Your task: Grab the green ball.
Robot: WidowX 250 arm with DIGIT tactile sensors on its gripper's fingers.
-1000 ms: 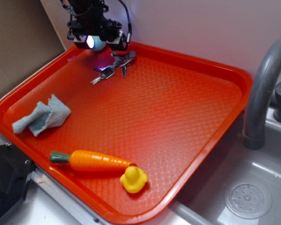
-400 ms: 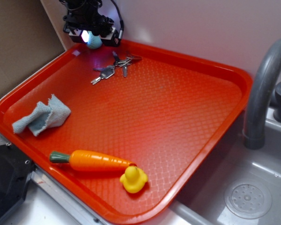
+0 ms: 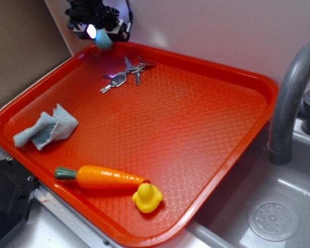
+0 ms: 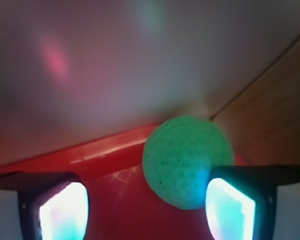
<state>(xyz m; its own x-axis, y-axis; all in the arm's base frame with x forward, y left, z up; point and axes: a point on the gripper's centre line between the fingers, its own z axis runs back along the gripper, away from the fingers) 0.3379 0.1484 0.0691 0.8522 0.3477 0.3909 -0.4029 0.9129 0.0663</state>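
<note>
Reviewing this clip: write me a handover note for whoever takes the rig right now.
Gripper: raised above the tray's far left corner, open, not yet holding the green ball. In the wrist view the ball sits off-centre, against one of the fingers, with a gap to the other; I cannot confirm both sides touch it.
Done: gripper brought to the ball.
Left: getting hold of the ball; watch for slipping.
Untouched on the tray: keys, cloth, carrot, duck.
</note>
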